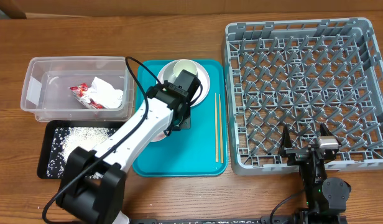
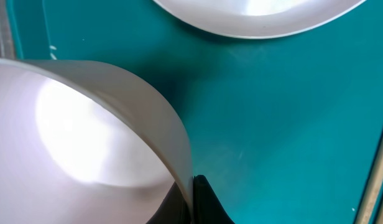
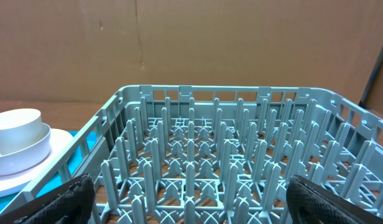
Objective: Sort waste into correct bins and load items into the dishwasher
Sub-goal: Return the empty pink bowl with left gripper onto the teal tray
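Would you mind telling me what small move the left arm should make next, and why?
Probably lower the bowl: the left gripper is shut on its rim above the teal tray, and the grey rack waits to the right.

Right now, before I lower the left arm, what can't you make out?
bowl: overhead, the left arm covers nearly all; left wrist view crops it left and bottom.
plate: overhead, partly under the arm; right wrist view cuts it at the left edge.
black tray: overhead, arm base hides its near corner.
wrapper print: too small overhead.
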